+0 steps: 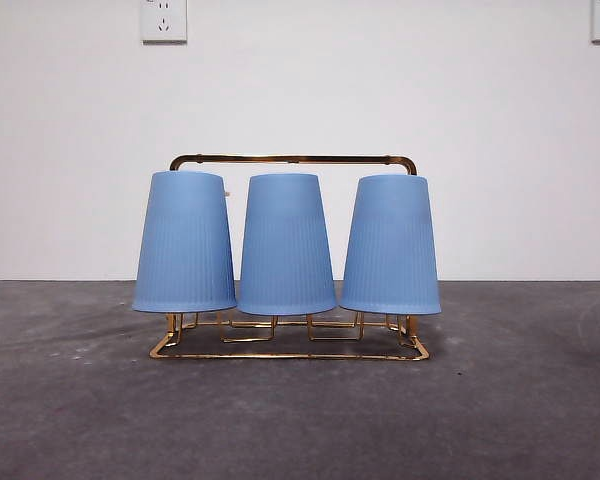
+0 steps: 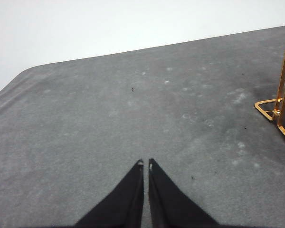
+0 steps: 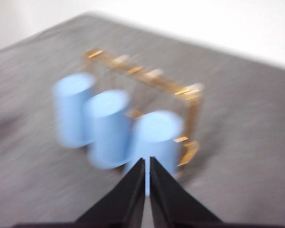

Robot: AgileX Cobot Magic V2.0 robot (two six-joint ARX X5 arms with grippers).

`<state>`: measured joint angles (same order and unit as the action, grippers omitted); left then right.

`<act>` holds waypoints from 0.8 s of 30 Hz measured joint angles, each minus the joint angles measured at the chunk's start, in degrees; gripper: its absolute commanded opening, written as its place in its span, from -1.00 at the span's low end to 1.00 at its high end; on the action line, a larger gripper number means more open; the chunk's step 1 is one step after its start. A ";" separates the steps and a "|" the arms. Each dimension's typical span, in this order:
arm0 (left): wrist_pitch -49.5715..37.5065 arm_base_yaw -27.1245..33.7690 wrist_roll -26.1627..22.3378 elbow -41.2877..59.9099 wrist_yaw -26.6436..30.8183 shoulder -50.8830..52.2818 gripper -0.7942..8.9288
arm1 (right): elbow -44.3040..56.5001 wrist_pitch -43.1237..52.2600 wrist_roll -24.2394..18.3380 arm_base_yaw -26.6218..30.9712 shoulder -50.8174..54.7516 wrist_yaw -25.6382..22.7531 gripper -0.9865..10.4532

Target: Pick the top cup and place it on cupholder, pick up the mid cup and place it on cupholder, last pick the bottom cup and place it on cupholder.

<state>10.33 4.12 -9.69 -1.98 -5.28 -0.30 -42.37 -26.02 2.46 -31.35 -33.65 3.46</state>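
Observation:
Three blue ribbed cups hang upside down on the gold wire cupholder point(image 1: 292, 160): a left cup point(image 1: 184, 242), a middle cup point(image 1: 286, 245) and a right cup point(image 1: 390, 245). The blurred right wrist view looks down on the cups point(image 3: 107, 126) and the rack point(image 3: 192, 95) from above. My right gripper point(image 3: 147, 161) is shut and holds nothing, hovering over the nearest cup point(image 3: 156, 135). My left gripper point(image 2: 146, 165) is shut and empty over bare table, with a corner of the cupholder point(image 2: 278, 107) off to its side.
The dark grey table point(image 1: 300, 420) ends at a white wall with two power sockets point(image 1: 164, 20). The table's rounded corner point(image 2: 28, 71) shows in the left wrist view.

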 measured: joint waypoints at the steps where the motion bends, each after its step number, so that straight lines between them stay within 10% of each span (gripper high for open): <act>1: 0.00 0.00 -0.02 0.00 0.00 0.00 -0.82 | 1.92 1.99 -0.83 2.64 1.79 0.00 -0.81; 11: 0.00 0.00 0.00 0.00 0.00 0.00 -0.82 | 22.14 19.15 -6.97 23.61 18.49 -0.46 -0.81; 24: 0.00 0.00 -0.02 0.00 0.00 0.00 -0.82 | 40.04 26.47 -7.15 30.29 31.26 -0.48 -0.81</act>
<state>10.33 4.12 -9.72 -1.98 -5.28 -0.30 -2.33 0.45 -4.69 -1.06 -2.39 2.98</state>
